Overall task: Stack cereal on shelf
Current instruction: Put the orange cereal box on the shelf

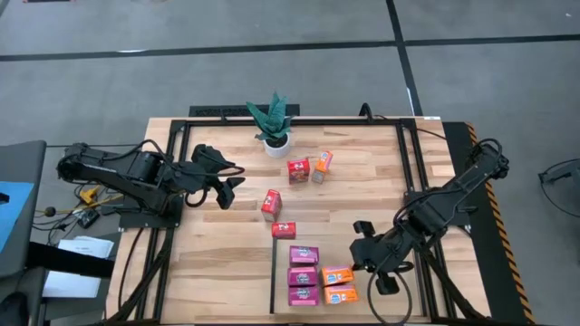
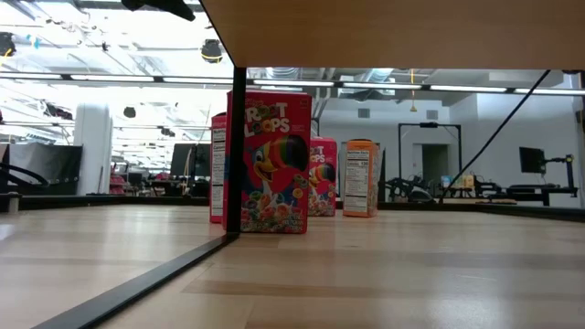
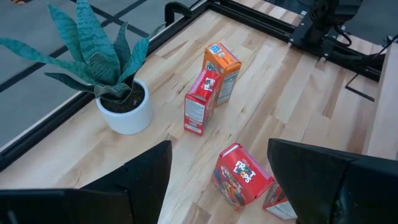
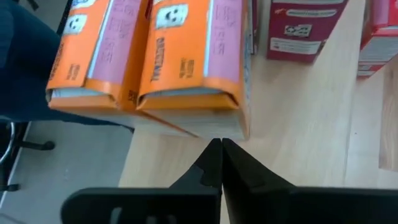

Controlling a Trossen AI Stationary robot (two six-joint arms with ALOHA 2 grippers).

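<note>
Three magenta boxes [image 1: 303, 274] lie in a column on the shelf [image 1: 362, 195], two orange boxes [image 1: 338, 283] just beside them. Three red boxes [image 1: 283, 204] and one orange box [image 1: 322, 163] stand scattered farther back.

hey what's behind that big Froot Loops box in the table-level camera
Behind the red Froot Loops box, two more red boxes peek out on either side, and an orange box stands beside them. Anything directly behind is covered.

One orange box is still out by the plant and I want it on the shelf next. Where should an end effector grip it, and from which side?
Take the orange cereal box from above, closing across its two narrow side panels near the top. It stands upright, with a red box close on one side, so a level approach looks crowded there; the top is free. This is a judgement from its pose.
</note>
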